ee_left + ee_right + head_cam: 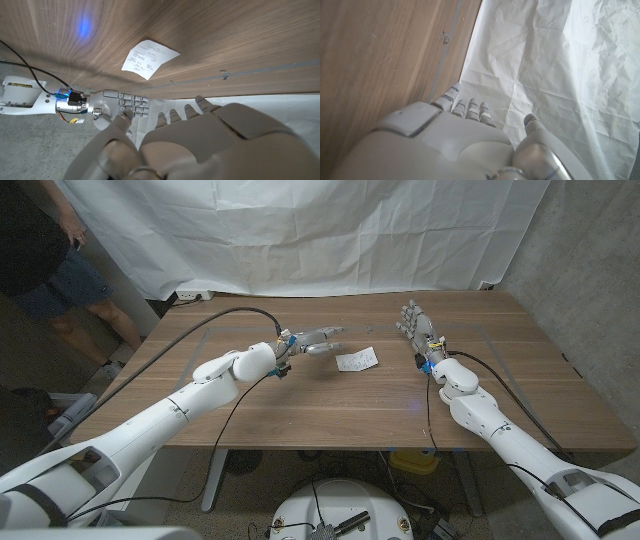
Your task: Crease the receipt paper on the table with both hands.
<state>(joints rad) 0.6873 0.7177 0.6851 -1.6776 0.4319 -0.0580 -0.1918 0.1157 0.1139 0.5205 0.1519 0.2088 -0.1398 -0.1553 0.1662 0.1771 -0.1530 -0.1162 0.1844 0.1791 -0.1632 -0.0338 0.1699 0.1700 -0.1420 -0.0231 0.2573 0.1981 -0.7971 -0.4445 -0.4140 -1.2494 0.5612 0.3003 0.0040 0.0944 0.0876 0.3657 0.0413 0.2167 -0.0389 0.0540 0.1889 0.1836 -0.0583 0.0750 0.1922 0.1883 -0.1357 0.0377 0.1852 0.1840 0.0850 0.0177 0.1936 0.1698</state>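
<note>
Head camera looks down over the table [300, 415]; both wrist cameras sit close behind their hands, sharing its wood.

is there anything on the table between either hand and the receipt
Nothing visible. The receipt lies alone on bare table. The left hand is just beside it, apart from it; the right hand stands farther off with only wood between.

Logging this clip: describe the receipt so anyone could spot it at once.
On the wooden table, look between the left hand and the right hand. The receipt lies there, nearer the left hand: a small white printed slip, the only loose thing on the wood.
</note>
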